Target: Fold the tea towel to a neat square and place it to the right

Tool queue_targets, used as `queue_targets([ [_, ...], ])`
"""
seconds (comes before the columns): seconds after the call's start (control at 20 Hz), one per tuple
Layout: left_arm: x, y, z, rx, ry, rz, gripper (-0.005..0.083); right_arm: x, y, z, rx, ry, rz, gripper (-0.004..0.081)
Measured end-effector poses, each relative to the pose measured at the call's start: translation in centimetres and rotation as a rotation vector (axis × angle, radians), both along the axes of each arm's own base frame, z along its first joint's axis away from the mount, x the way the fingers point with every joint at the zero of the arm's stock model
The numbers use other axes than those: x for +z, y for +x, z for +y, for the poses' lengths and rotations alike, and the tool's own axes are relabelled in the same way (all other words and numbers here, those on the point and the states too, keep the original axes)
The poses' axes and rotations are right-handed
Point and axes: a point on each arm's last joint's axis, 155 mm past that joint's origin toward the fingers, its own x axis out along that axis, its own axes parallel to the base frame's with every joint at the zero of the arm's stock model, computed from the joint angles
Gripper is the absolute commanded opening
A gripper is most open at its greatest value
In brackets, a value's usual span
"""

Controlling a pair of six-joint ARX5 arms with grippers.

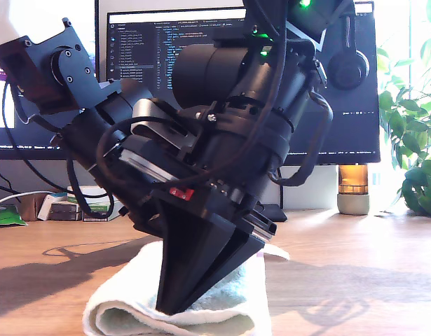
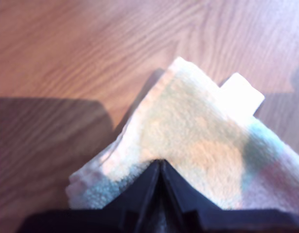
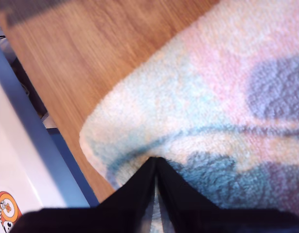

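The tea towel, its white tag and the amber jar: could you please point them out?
tea towel [image 1: 222, 304]: exterior view, folded top.
white tag [image 2: 241, 94]: first wrist view, its middle.
amber jar [image 1: 353, 180]: exterior view, amber body.

The tea towel [image 1: 222, 304] lies on the table [image 1: 369, 266], before the monitor [image 1: 166, 56].

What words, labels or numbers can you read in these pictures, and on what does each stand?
None can be read.
Monitor: lines of code, too small to read.
Boxes beside the monitor stand: print too blurred.
Tea towel: its white tag shows blank.
Sticker: a picture, with no legible words.
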Motion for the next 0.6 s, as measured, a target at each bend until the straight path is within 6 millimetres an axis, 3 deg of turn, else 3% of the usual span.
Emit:
queue_targets([
  [0.25, 1.2, -1.0, 0.8, -0.006, 0.006, 0.006, -0.0019, 1.6, 1.2, -0.6, -0.023, 0.026, -0.073, -0.0011],
  [0.4, 4.0, -0.3, 0.6, -0.003, -0.031, -0.063, -0.0019, 4.0, 2.3, -0.6, -0.048, 0.08, -0.123, -0.0011],
  [0.6, 5.4, 0.4, 1.3, 0.011, -0.033, -0.108, -0.0019, 4.3, 2.5, -0.7, -0.039, 0.086, -0.135, -0.0011],
])
